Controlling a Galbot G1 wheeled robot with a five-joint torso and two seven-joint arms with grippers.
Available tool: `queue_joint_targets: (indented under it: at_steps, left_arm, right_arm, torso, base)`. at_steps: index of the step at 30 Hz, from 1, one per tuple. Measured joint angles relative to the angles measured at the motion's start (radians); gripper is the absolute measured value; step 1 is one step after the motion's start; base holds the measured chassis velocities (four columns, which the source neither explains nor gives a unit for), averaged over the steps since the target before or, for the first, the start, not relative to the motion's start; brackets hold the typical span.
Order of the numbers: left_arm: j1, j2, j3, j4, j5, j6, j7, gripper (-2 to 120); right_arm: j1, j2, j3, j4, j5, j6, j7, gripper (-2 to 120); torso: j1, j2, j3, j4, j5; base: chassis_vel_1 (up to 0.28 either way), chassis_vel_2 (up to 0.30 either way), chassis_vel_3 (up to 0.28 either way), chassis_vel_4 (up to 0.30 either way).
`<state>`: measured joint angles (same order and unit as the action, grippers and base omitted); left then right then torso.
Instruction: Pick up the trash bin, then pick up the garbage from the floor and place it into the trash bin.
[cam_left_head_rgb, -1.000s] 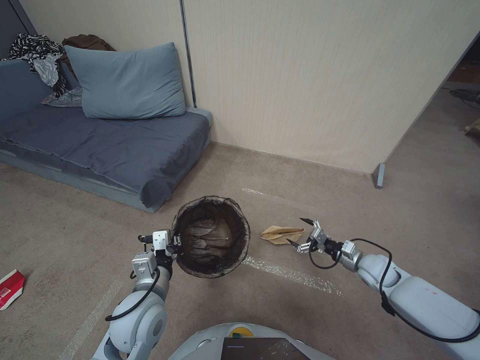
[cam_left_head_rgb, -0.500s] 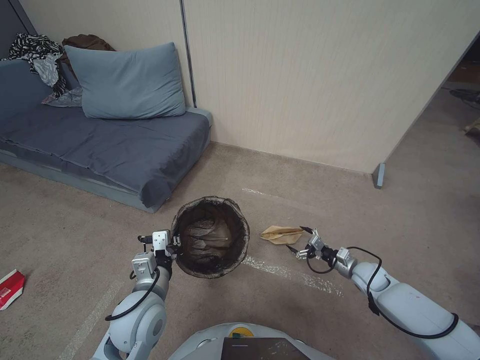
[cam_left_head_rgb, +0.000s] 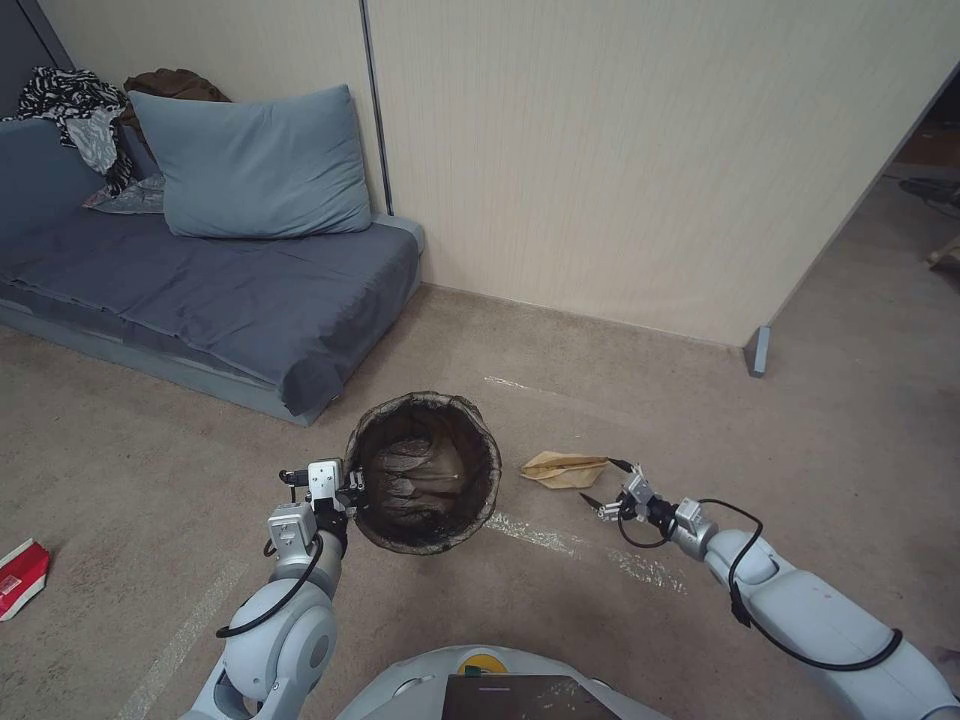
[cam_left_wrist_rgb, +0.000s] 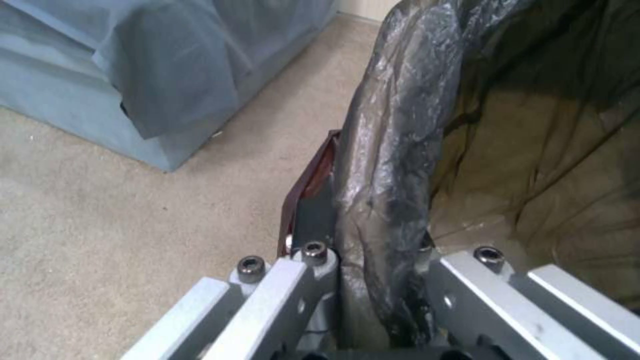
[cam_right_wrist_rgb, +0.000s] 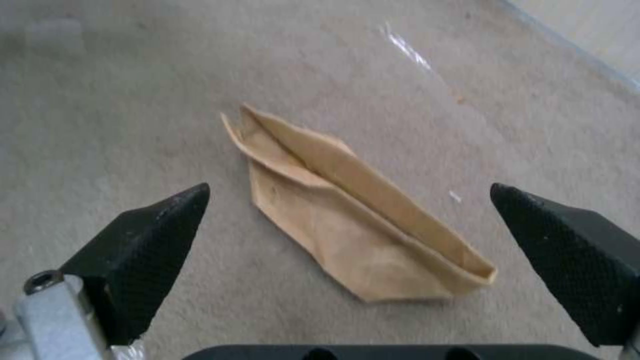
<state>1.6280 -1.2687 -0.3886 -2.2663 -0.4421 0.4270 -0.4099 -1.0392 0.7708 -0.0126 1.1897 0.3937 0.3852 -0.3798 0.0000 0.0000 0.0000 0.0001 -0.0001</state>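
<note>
The right gripper (cam_left_head_rgb: 608, 483) hangs just beside the tan paper (cam_left_head_rgb: 563, 468) on the carpet (cam_left_head_rgb: 150, 480), jaws spread wide to either side of it. The paper lies flat, so the tips may skid over it or snag the pile. The left gripper (cam_left_head_rgb: 345, 492) is clamped on the trash bin (cam_left_head_rgb: 424, 472) rim, apparently held off the floor; a thin liner could slip. Since a second ago, the right gripper has dropped closer to the paper.

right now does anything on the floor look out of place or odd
Yes: a folded tan paper lies loose on the carpet beside the trash bin, with the open right pincer at it. A red-and-white package lies stray, far left.
</note>
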Motion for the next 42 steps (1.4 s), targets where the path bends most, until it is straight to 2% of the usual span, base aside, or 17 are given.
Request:
queue_joint_targets:
  at_steps: [14,25,42]
  left_arm:
    - [-0.005,0.008,-0.002,0.006,-0.005,-0.008,0.0,4]
    - [-0.012,0.013,0.0,0.015,-0.01,-0.016,0.002,4]
    - [-0.022,0.017,0.004,0.023,-0.015,-0.017,0.001,4]
  right_arm:
    - [0.019,0.041,0.01,-0.089,-0.017,0.004,-0.01,100]
    - [0.088,0.088,0.005,-0.232,-0.022,0.008,-0.025,100]
    - [0.156,0.14,0.0,-0.332,-0.037,0.008,-0.01,100]
  torso:
    - [0.0,0.0,0.0,-0.0002,0.0002]
    - [0.0,0.0,0.0,0.0,-0.0001]
    - [0.0,0.0,0.0,-0.0001,0.0001]
  base:
    - [0.0,0.0,0.0,0.0]
    - [0.0,0.0,0.0,0.0]
    - [0.0,0.0,0.0,0.0]
